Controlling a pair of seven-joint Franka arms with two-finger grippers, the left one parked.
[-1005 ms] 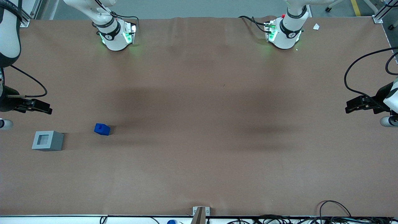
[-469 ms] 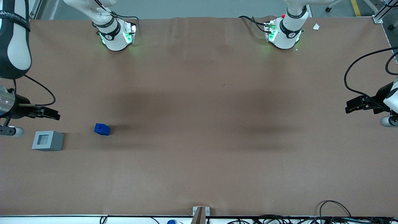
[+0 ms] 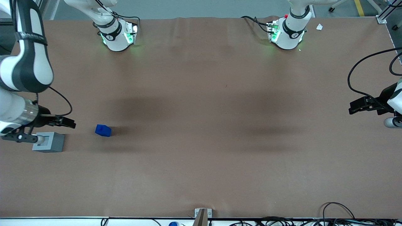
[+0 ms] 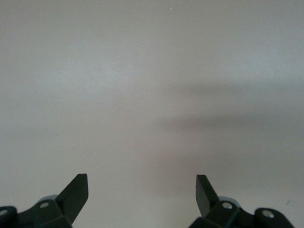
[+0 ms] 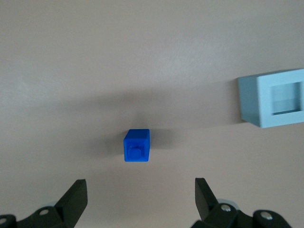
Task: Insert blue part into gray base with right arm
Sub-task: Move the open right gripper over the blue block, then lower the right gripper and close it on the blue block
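While the reach is under way, nothing on the brown paper-covered counter [image 3: 201,131] has yet been touched.

Working arm: the white segmented right arm [image 3: 22,72] has swung inward from the counter's edge over the last second and now overhangs the working arm's end.

Gripper: the slim black two-finger gripper [image 3: 64,121] hangs above the counter between the two task objects, its fingers spread apart and empty; the right wrist view shows the fingertips [image 5: 76,197] well apart.

Blue part: the small bright blue plastic block with a raised stub [image 3: 103,130] lies on the counter, unmoved, near the gripper and framed between the fingers in the right wrist view [image 5: 137,145].

Gray base: the light gray cube with a square socket [image 3: 53,142] sits near the blue part, toward the working arm's end; the wrist partly overlaps it in the front view.

Meaning: the approach is closing; judged from this, descent and grasp of the blue part remain, then insertion.
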